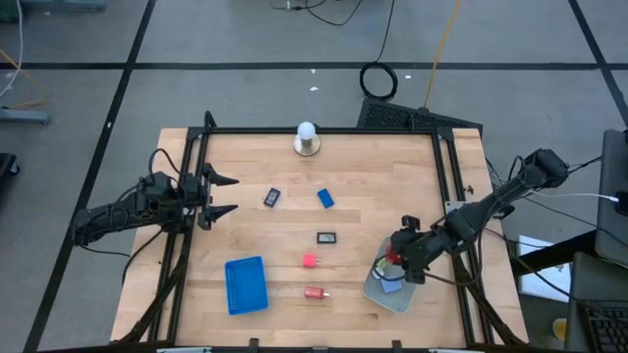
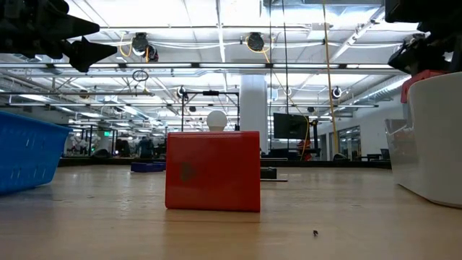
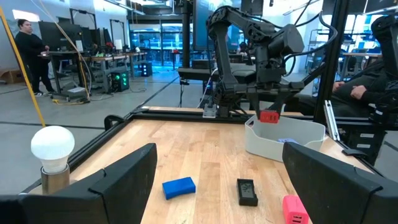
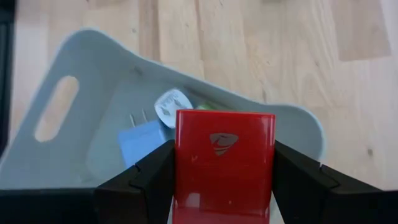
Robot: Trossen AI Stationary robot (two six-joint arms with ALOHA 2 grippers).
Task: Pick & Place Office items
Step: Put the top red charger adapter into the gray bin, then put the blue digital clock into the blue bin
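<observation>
My right gripper (image 1: 395, 258) is shut on a red block (image 4: 224, 158) just above the clear grey bin (image 1: 378, 294) at the table's near right. A light-blue block (image 4: 140, 140) and a small white piece (image 4: 172, 104) lie in the bin. On the table lie a black rectangle (image 1: 272, 197), a blue block (image 1: 325, 198), a second black rectangle (image 1: 327, 236), a pink block (image 1: 310, 260) and another red block (image 1: 314, 292). My left gripper (image 1: 228, 196) waits open at the table's left edge, its fingers level, touching nothing. My right gripper pinches the red block by two opposite sides (image 4: 181, 163) between its two fingers (image 4: 146, 177). The fingers slant down from the table's right side. The block (image 3: 268, 116) hangs clear of the bin, over its inside, with its logo face toward the wrist camera.
A flat blue tray (image 1: 245, 284) lies at the near left. A white ball on a round metal base (image 1: 306, 137) stands at the middle of the far edge. A black frame (image 1: 324, 130) runs around the table. Bare wood lies between the loose pieces and the left gripper.
</observation>
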